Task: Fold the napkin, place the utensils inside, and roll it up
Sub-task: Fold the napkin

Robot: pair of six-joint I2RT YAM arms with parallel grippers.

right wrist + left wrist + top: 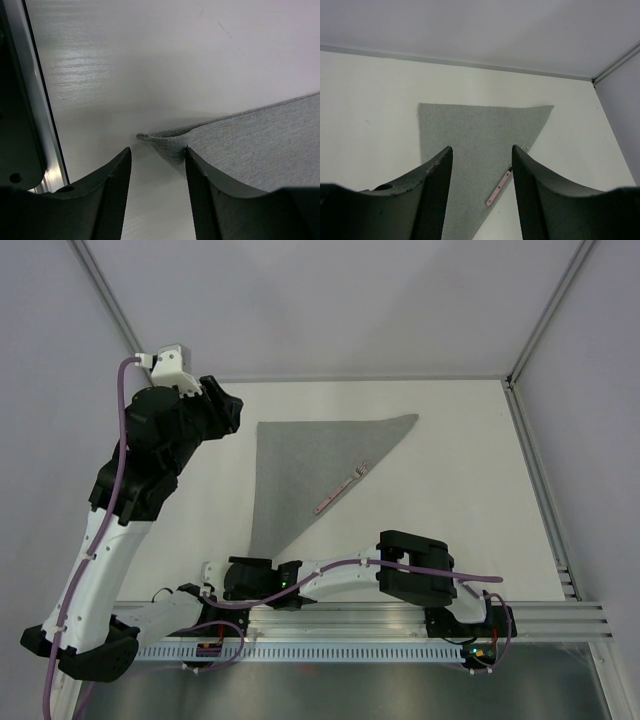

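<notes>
The grey napkin [315, 465] lies folded into a triangle on the white table, its sharp tip pointing to the near edge. A fork with a pink handle [340, 490] lies along its slanted right edge, on the cloth. My left gripper [228, 412] is open and empty, hovering by the napkin's far left corner. In the left wrist view the napkin [475, 130] and the fork [499, 188] show between the fingers. My right gripper [243, 578] is open at the napkin's near tip [150, 136], which is slightly lifted and curled. Its right finger [200, 170] touches the cloth edge.
White walls enclose the table on the far side and both sides. An aluminium rail [540, 615] runs along the near edge, and it also shows in the right wrist view [40, 130]. The right arm [400, 570] lies along the near edge.
</notes>
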